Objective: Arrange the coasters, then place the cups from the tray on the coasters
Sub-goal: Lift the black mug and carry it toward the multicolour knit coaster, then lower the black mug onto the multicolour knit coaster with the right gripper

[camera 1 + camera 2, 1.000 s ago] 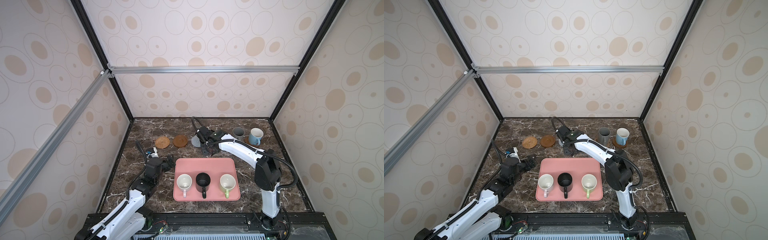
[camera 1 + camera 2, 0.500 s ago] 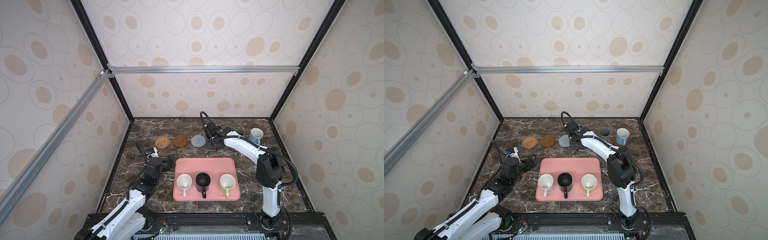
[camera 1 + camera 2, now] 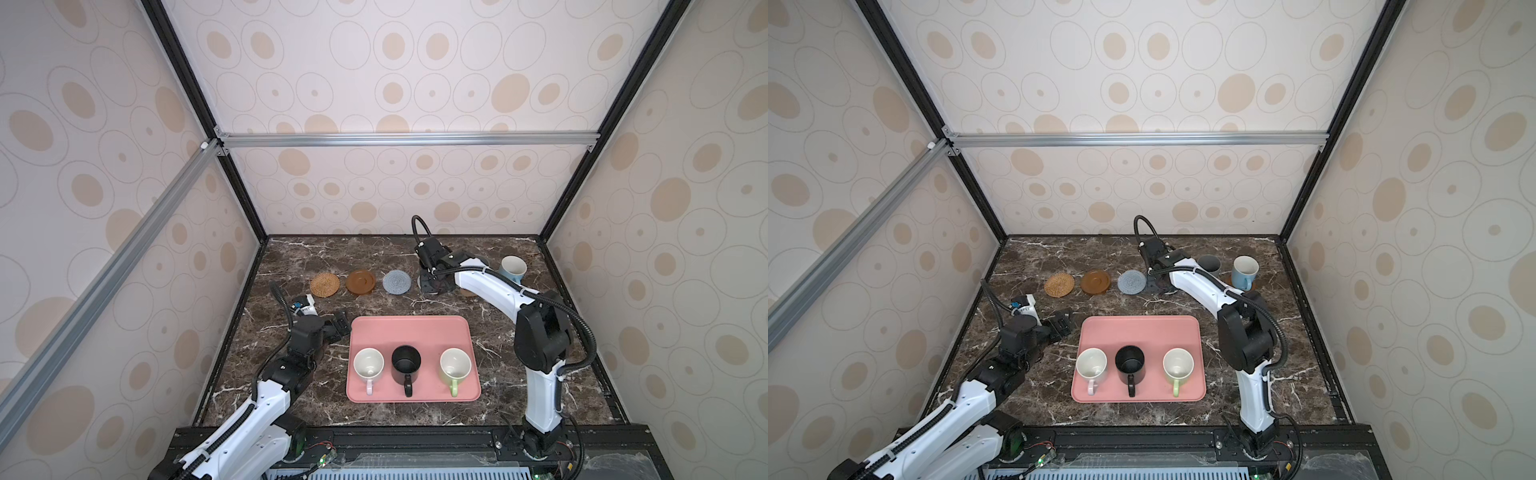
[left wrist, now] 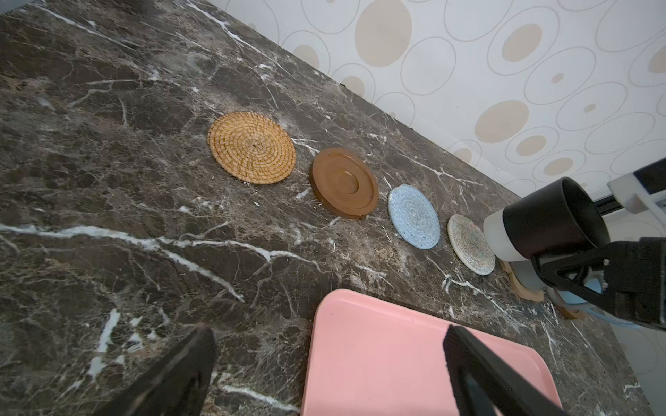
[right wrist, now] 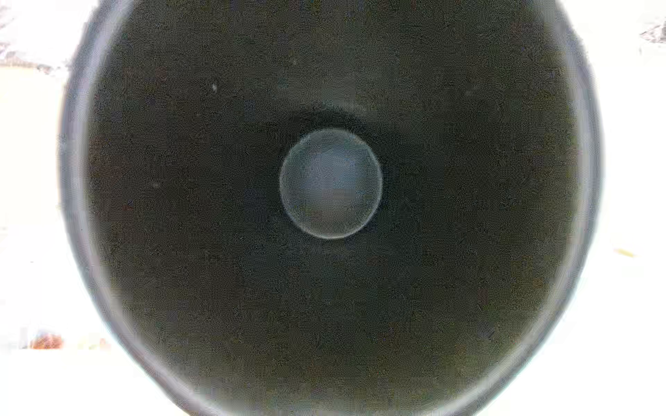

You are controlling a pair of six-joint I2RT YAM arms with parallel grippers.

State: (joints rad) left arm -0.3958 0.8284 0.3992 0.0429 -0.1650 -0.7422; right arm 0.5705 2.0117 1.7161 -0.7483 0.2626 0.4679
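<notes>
Since a second ago the right gripper (image 3: 434, 286) has shifted rightward off the blue-grey coaster (image 3: 397, 282), which it then covered and which now lies in plain view. Its jaws are closed on the held black mug (image 4: 549, 219); where they bite is hidden. That mug appears raised off the table (image 3: 374, 257) by the cream-grey coaster (image 4: 470, 244); whether it is squarely over it I cannot tell. The left gripper (image 3: 340, 324) is spread wide and empty, just beside the far left corner of the tray (image 3: 411, 328). The tray carries the pink mug (image 3: 368, 363), the second black mug (image 3: 406, 359) and the green mug (image 3: 456, 363). The grey mug (image 3: 1209, 262) and the blue mug (image 3: 512, 268) stand on coasters at the right end of the row. The rattan coaster (image 3: 325, 284) and the brown coaster (image 3: 360, 282) are bare.

Risks, as I judge them:
- The grey mug stands close by, so a descent drifting right could clip it.
- A landing off centre would leave the base half on the soft mat and rocking.
- Dragging on contact could slide the mat out of line.
- The right arm (image 3: 490, 286) passes near the blue mug and could nudge it when it pulls back.

Otherwise unchanged against the earlier frames: the left gripper, the tray and its three mugs.
</notes>
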